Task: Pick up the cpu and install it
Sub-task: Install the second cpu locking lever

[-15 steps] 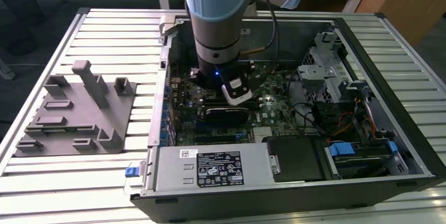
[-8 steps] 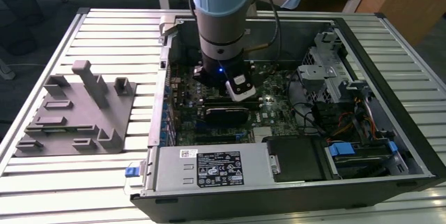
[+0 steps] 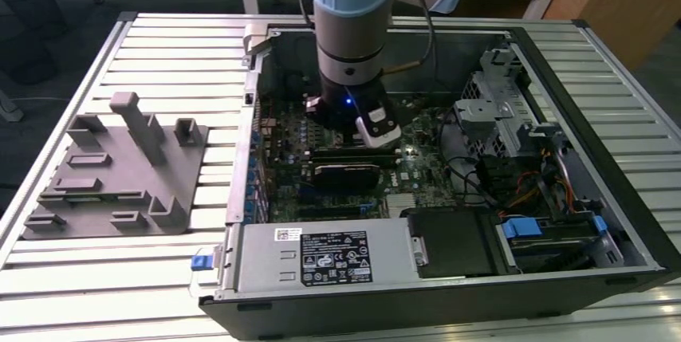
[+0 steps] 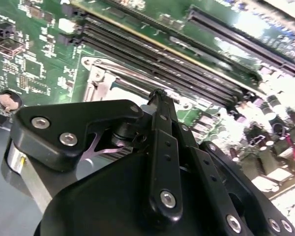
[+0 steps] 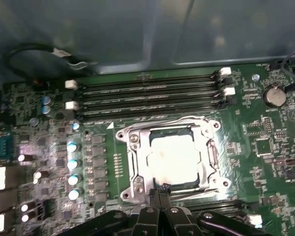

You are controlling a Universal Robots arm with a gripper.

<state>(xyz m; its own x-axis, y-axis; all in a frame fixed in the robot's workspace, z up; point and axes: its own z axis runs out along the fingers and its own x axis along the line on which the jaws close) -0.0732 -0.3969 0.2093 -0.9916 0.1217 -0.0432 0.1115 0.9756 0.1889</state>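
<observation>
The cpu (image 5: 173, 158), a pale square chip, lies flat inside the metal frame of the motherboard socket (image 5: 134, 162). In the first wrist view my gripper (image 5: 160, 189) hovers at the socket's edge, its thin black fingers pressed together with nothing between them. In the second wrist view the fingertips (image 4: 159, 96) meet just over the socket (image 4: 101, 81), and a strip of the cpu (image 4: 125, 91) shows behind them. In the exterior view the gripper (image 3: 380, 141) reaches down into the open computer case (image 3: 596, 222), above the board's middle.
Several black memory slots (image 5: 147, 98) run beside the socket, and a row of capacitors (image 5: 73, 164) stands close by. A grey plastic block with upright posts (image 3: 117, 171) lies outside the case, on the slatted table at the exterior view's left. Drive cages and cables (image 3: 511, 143) crowd the case's right.
</observation>
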